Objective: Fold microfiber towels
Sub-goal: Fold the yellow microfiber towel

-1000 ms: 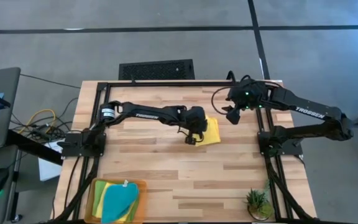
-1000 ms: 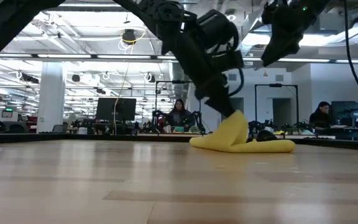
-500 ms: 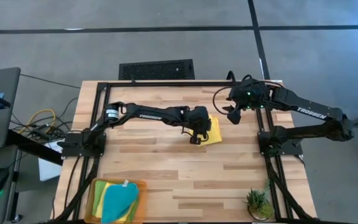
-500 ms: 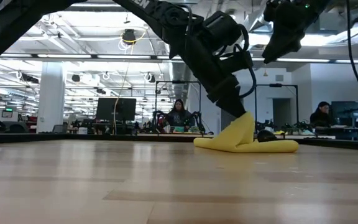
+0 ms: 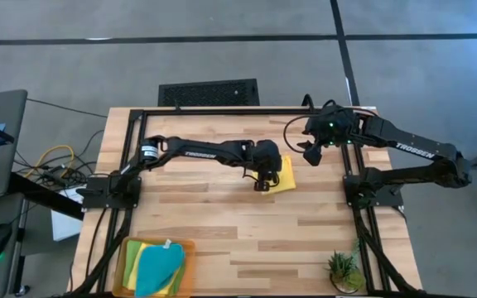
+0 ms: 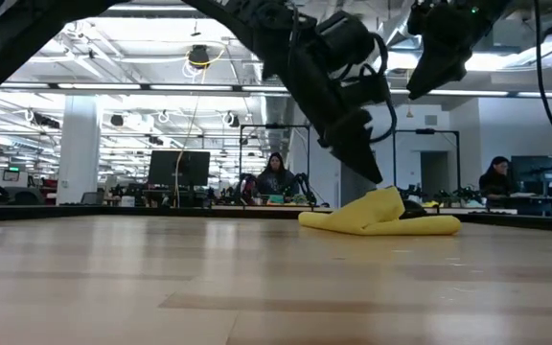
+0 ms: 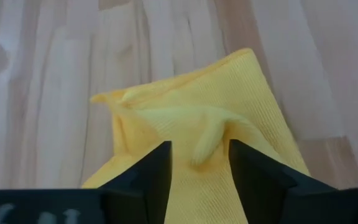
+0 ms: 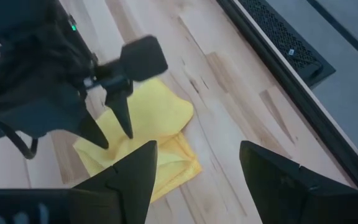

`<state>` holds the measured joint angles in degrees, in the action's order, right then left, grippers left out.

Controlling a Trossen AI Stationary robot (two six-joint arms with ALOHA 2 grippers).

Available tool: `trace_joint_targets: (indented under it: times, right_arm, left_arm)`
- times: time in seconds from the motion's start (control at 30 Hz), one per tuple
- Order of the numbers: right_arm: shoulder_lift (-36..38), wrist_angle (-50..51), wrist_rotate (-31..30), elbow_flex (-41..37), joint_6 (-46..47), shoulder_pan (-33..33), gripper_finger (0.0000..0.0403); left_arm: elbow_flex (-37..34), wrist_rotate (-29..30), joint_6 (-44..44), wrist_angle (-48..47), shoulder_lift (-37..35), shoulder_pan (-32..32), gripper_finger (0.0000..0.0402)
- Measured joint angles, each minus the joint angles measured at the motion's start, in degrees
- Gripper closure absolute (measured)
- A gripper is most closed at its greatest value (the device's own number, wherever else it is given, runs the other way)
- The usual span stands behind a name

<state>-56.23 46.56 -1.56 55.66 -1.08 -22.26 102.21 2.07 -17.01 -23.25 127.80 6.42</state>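
1. The left claw (image 7: 199, 165) hung over the yellow towel (image 5: 284, 174) near the middle of the table (image 5: 222, 223). Its two dark fingers (image 7: 151, 168) stood a little apart with a raised pinch of yellow cloth between them; whether they gripped it could not be told.
2. That towel lay crumpled and partly doubled over, its ribbed weave showing in the left wrist view, one edge lifted in a soft ridge. In the low view (image 6: 381, 216) it sat as a low rumpled heap on the wood.
3. The right claw (image 8: 197, 171) hovered in the air just beside the towel, toward the table's far right corner, fingers spread wide and holding nothing.
4. An orange tray (image 5: 190, 245) rested at the table's near left corner. It held a teal towel (image 5: 160, 269) on top, with a lime green towel (image 5: 145, 251) and a second yellow one (image 5: 130, 266) showing beneath it.
5. The table was of pale wooden planks with a black frame along its edges. A small potted plant (image 5: 344, 270) stood at the near right corner. A broad stretch of bare wood lay between the tray and the folded cloth.
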Motion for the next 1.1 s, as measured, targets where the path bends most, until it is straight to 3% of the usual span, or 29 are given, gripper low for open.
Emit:
trace_joint_targets:
  times: [0.2, 0.37, 0.57, 1.1]
  right_arm:
    - [0.00, 0.01, 0.00, 0.00, 0.00, 0.00, 0.0148]
    - [0.00, -0.02, 0.01, 0.00, 0.01, 0.00, 0.0148]
    - [-0.01, -0.17, 0.02, 0.00, 0.02, -0.01, 0.0148]
    - [-0.04, -0.25, 0.11, 0.00, -0.29, -0.13, 0.0148]
  left_arm:
    - [6.76, 0.20, 1.31, -10.67, -0.03, 0.27, 0.0246]
    - [6.59, 0.00, 4.27, -16.11, -0.01, 1.97, 0.0246]
    - [4.63, -4.17, 8.53, -9.35, 2.37, 3.55, 0.0246]
    - [7.41, -4.79, 7.65, -0.95, 6.65, 1.71, 0.0246]
